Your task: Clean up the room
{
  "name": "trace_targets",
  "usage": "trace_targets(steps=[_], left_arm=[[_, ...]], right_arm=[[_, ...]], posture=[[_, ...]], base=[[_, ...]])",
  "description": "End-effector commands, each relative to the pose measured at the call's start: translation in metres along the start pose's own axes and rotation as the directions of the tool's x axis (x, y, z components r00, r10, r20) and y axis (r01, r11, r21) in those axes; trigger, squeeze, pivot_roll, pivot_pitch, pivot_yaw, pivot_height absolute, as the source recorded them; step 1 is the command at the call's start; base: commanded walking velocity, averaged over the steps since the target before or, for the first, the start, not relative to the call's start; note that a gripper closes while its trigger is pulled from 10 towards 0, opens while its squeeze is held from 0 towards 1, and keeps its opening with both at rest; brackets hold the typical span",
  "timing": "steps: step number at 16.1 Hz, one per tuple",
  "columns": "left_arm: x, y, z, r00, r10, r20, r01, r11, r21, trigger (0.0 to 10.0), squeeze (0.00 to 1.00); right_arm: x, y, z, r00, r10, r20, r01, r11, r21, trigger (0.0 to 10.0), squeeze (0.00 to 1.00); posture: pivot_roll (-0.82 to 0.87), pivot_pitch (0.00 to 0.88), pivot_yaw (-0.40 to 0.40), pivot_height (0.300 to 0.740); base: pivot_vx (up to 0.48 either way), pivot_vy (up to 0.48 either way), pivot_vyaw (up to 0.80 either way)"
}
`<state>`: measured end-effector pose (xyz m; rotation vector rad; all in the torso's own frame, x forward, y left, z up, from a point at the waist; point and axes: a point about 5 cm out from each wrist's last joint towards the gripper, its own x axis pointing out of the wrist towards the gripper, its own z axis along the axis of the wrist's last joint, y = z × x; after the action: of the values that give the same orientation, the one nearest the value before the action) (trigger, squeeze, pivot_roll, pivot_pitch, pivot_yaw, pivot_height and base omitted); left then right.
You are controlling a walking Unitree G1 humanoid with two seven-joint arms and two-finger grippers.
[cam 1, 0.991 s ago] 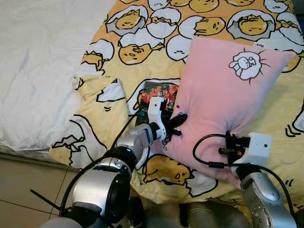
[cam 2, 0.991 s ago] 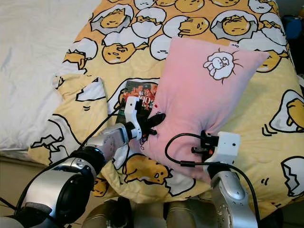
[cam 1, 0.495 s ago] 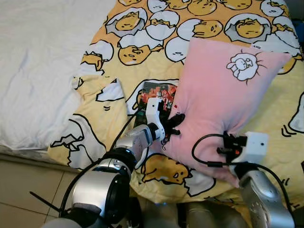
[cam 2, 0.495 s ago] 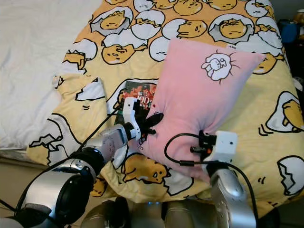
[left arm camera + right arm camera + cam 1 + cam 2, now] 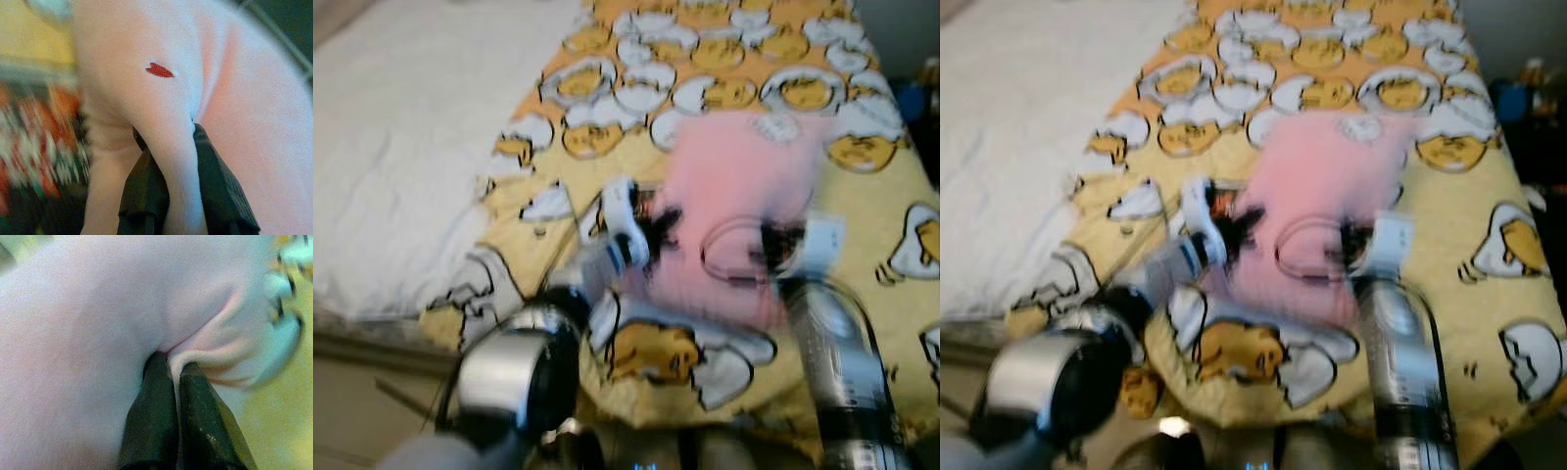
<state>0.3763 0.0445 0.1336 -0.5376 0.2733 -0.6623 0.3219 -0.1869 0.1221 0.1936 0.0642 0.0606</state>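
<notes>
The pink pillow [image 5: 744, 211] is being lifted off the yellow blanket [image 5: 891, 196] (the head views are blurred). The left gripper [image 5: 176, 147] is closed on a fold at the pillow's edge, with a dark printed item [image 5: 34, 147] just beside it. The right gripper [image 5: 171, 377] pinches another fold of the pillow.

Both eye views are heavily motion-blurred; outlines of the pillow [image 5: 744, 215] and bedspread [image 5: 862, 186] pattern are smeared. Lighting is even and moderately bright, without glare. Wrist views are dimmer and soft; the fingers [image 5: 146, 196] are nearly sharp, the background is blurred.
</notes>
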Motion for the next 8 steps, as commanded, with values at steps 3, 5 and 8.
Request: trace_targets(steps=[3, 5, 8], left_arm=[[0.003, -0.012, 0.062, 0.984, -0.061, 0.17, 0.04, 0.991, 0.125, 0.0, 0.0], [-0.001, -0.015, 0.088, 0.973, -0.068, 0.222, 0.017, 0.975, 0.221, 0.0, 0.0], [-0.011, -0.01, 0.107, 0.967, -0.069, 0.245, -0.028, 0.928, 0.372, 0.0, 0.0]], right_arm=[[0.022, 0.013, 0.034, 0.989, 0.069, 0.13, -0.071, 0.997, 0.005, 0.0, 0.09], [0.033, 0.018, 0.054, 0.977, 0.087, 0.196, -0.085, 0.996, -0.021, 0.0, 0.09], [0.037, 0.018, 0.079, 0.95, 0.071, 0.304, -0.048, 0.995, -0.082, 0.0, 0.08]], posture=[[-0.11, 0.0, 0.072, 0.731], [-0.11, 0.0, 0.074, 0.731], [-0.1, 0.0, 0.078, 0.731]], base=[[0.0, 0.0, 0.0], [0.0, 0.0, 0.0], [0.0, 0.0, 0.0]])
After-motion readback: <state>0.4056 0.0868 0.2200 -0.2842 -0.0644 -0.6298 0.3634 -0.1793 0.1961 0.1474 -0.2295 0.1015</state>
